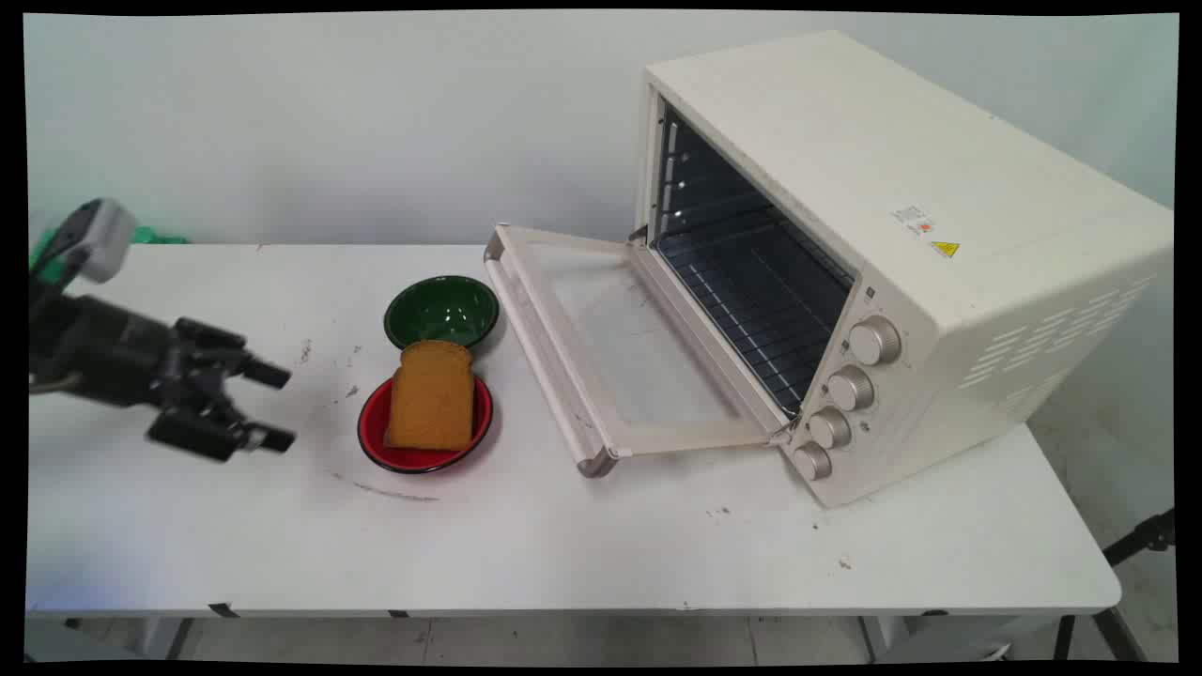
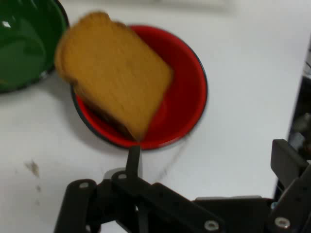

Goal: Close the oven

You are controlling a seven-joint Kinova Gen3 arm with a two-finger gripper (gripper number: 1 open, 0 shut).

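A brown slice of bread (image 1: 431, 395) (image 2: 112, 73) lies across a red bowl (image 1: 376, 439) (image 2: 185, 92) near the table's middle. Just behind it sits an empty green bowl (image 1: 441, 311) (image 2: 24, 43). My black gripper (image 1: 272, 406) (image 2: 206, 160) hovers low over the table to the left of the red bowl, pointing at it. Its fingers (image 1: 267, 374) stand open with nothing between them, about a hand's width short of the bowl's rim.
A cream toaster oven (image 1: 892, 253) stands at the right, its glass door (image 1: 610, 347) folded down flat toward the bowls, with a wire rack (image 1: 751, 300) inside. Something green (image 1: 150, 235) lies at the table's far left edge.
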